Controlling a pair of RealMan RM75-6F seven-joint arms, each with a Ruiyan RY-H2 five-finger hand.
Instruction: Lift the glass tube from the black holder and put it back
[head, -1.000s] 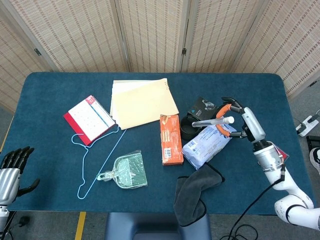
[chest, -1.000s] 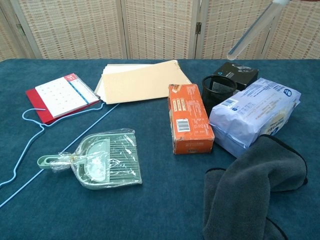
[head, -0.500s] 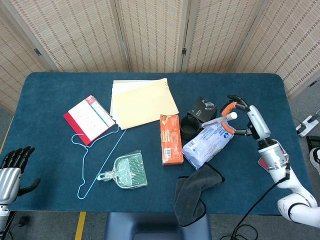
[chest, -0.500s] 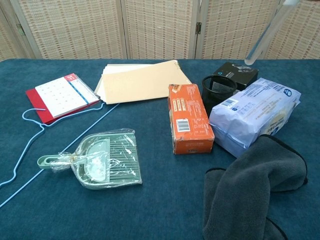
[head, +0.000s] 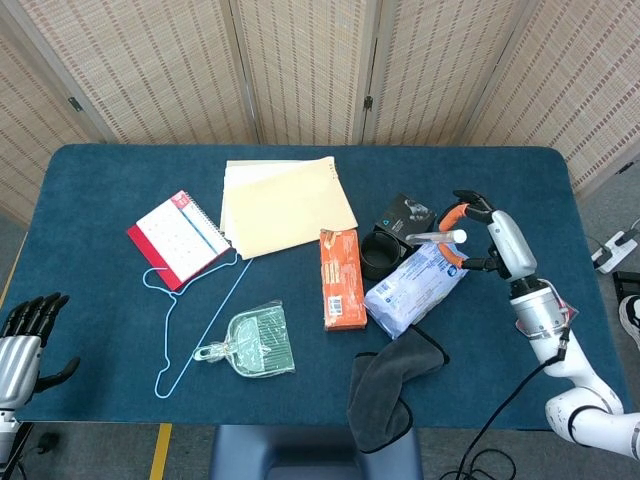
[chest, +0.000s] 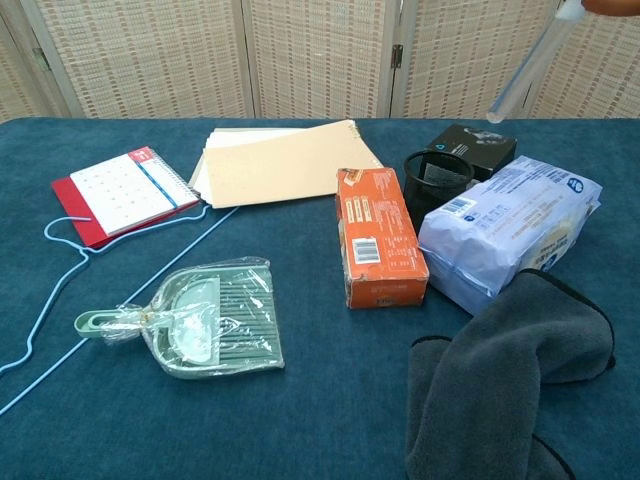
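Since a moment ago the right hand (head: 478, 235) has swung the glass tube (head: 432, 238) away from the black holder (head: 378, 254)

Fingers pinch its capped end; tube hangs tilted, clear above the holder; left hand (head: 22, 340) idles open at the desk (head: 100, 400) edge.

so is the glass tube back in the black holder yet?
No, the right hand holds the glass tube in the air, tilted, its lower end above and right of the empty black holder.

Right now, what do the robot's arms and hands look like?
The right arm is glossy white with a silver wrist section and a black cable trailing along it. Its right hand is silver-grey with dark fingers and orange patches. The left hand is silver with black fingers.
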